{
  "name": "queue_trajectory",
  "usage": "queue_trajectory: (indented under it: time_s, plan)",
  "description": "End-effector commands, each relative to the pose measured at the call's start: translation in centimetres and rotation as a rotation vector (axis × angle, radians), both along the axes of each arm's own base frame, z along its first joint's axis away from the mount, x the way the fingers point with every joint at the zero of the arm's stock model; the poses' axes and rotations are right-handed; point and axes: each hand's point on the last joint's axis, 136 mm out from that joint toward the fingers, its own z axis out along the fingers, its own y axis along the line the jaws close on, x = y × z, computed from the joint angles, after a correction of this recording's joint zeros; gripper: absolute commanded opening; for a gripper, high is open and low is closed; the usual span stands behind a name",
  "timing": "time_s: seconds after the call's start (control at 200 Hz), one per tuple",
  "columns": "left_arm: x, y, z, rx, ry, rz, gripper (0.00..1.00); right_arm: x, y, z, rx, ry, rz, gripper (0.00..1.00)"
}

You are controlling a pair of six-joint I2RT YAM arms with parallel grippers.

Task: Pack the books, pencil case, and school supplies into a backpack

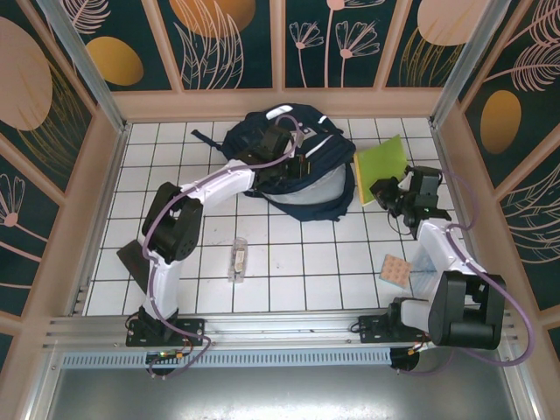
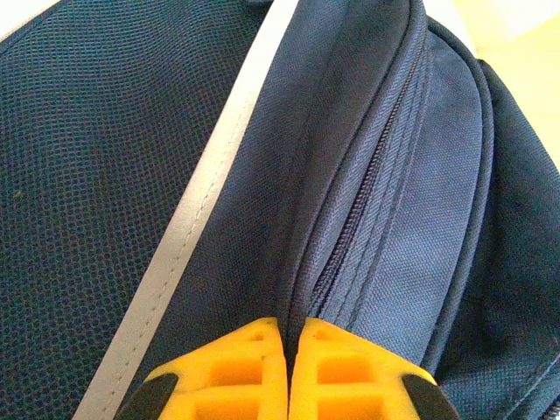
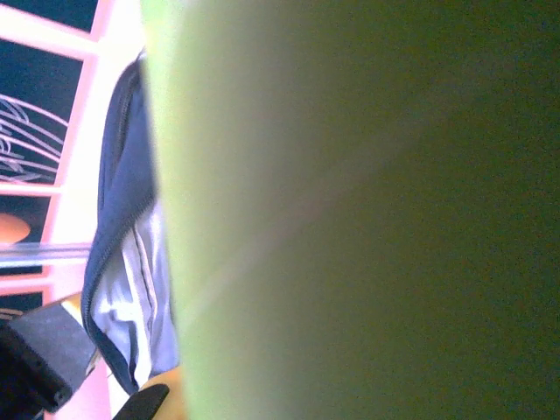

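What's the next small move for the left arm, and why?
Probably lift the left gripper slightly, pulling up the fold it pinches beside the zipper of the navy-blue fabric backpack. The right gripper holds the flat lime-green book right beside that backpack, which likely needs a wider mouth.

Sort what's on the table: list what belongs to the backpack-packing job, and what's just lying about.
For the job:
backpack
green book

Lying about:
pink pad
clear box
dark flat sheet, far left
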Motion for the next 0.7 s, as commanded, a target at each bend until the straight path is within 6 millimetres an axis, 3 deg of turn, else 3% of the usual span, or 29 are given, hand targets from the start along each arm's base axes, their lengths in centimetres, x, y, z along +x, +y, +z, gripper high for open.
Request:
queue_trajectory:
  time_s: [0.0, 0.225, 0.435, 0.695]
  plan:
    - [2.2, 1.4, 4.6, -0.089, -0.078, 0.073, 0.00, 0.3, 3.1, 1.7, 0.084, -0.083, 0.113, 0.00]
    - [2.6, 1.7, 6.0, -0.128, -0.090, 0.091, 0.00, 0.6, 7.8, 0.0, 0.213, -0.040, 0.226, 0.00]
    - [2.2, 1.6, 7.1, -0.166, -0.091, 0.094, 0.00, 1.8, 12.0, -0.1, 0.325, -0.072, 0.348, 0.00]
    - [2.3, 1.7, 8.6, -0.196, -0.110, 0.106, 0.00, 4.9, 17.7, -1.2, 0.363, -0.068, 0.469, 0.00]
